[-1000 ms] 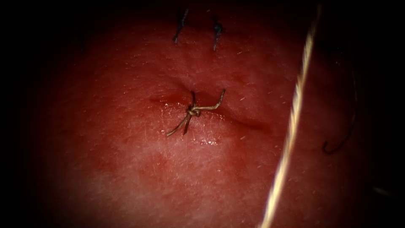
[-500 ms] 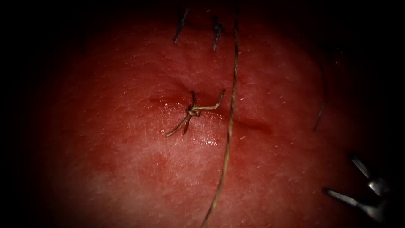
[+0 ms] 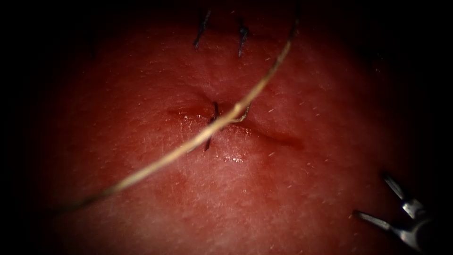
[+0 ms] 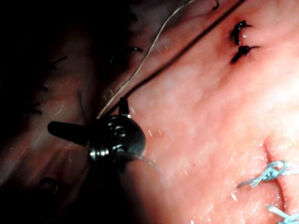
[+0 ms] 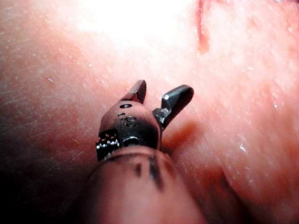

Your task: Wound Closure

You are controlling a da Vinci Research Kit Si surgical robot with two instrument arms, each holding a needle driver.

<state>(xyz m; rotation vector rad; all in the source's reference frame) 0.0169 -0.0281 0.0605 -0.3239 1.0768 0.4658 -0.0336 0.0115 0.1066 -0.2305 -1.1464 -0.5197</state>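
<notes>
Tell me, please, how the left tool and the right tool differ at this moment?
The right tool has its jaws spread wide and holds nothing, while the thread runs in a loose curve right up to the left tool. The right tool hangs over bare tissue to the right of the cut, whereas the left tool sits over a shadowed part of the tissue. Both are small dark metal tools above the tissue.

Endoscope overhead; wrist cams close-up
</notes>
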